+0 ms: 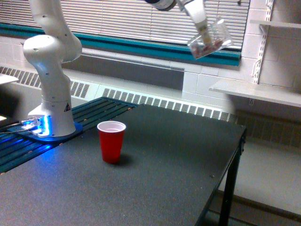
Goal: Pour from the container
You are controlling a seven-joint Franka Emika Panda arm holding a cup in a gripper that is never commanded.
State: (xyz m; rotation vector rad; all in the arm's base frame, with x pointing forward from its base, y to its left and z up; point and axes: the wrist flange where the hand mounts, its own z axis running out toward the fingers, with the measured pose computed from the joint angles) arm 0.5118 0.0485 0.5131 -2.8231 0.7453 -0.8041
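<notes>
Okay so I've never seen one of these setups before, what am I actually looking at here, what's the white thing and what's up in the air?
The white jointed column is a robot arm, bolted at its base to a dark table. There is one view, from a camera standing off the arm that looks across the table toward a window with blinds. The arm curves up out of the picture and comes back in at the top, where its gripper holds a small clear cup, tilted, with brownish bits inside. On the table stands one red cup, upright and white inside. The clear cup hangs high, off to the exterior view's right of the red one.
</notes>
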